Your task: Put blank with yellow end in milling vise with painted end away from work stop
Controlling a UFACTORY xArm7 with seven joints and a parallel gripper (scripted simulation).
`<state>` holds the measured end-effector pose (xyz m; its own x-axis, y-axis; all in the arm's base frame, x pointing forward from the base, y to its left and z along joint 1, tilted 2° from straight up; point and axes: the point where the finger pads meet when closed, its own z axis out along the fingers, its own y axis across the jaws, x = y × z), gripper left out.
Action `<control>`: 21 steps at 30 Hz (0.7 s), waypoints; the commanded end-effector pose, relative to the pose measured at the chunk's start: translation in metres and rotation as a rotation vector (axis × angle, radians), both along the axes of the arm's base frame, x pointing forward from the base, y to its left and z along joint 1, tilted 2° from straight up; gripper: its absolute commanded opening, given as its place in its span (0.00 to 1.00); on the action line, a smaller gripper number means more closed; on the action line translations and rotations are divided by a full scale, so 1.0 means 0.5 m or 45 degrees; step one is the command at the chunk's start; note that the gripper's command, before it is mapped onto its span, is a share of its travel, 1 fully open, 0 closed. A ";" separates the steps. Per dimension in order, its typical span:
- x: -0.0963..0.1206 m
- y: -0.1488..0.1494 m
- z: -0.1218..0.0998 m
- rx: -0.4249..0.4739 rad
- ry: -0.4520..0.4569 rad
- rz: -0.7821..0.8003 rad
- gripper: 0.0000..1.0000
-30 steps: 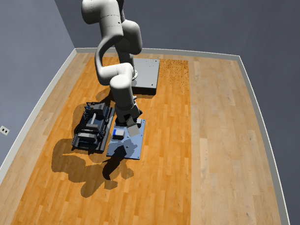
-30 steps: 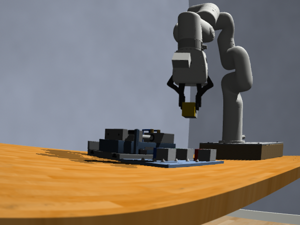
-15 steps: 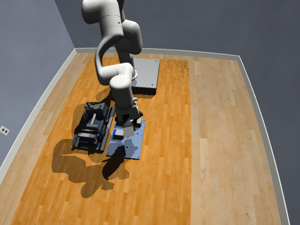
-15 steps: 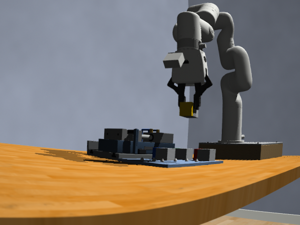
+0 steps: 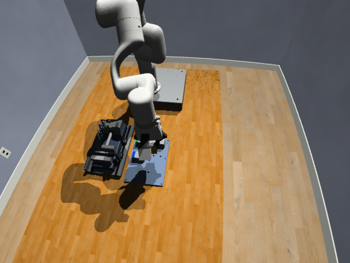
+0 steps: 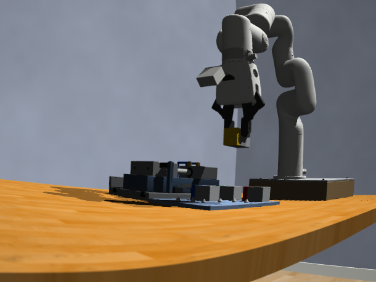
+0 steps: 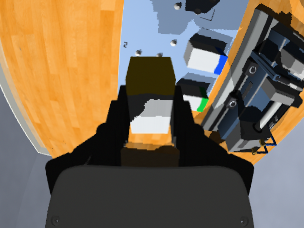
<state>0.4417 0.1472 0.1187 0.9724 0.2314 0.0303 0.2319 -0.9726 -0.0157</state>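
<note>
Around us, the blue-ended blank, the green-ended one and the red-ended one sit on the plate; the blue and green ends face the vise, just beside the plate; small pegs stand up from the plate, and the vise's upright parts rise between us and its slot; the table is orange wood, with pale floor planks beyond and grey-blue walls around; our gripper is clenched on the yellow-ended blank, which we hold in the air above the plate, apart from the vise; its yellow end points away from the arm's base; its long axis looks roughly level, running lengthwise between the fingers, at a slant to the vise's length in the wrist view and crosswise to the blue-ended blank.
</note>
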 end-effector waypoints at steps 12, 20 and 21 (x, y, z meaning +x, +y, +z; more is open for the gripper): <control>0.003 0.001 0.003 0.003 -0.001 -0.249 0.00; 0.003 0.001 0.003 0.007 0.002 -0.395 0.00; 0.003 0.001 0.003 0.007 0.002 -0.395 0.00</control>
<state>0.4417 0.1471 0.1187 0.9977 -0.0634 0.0247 -0.0628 -0.9978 -0.0233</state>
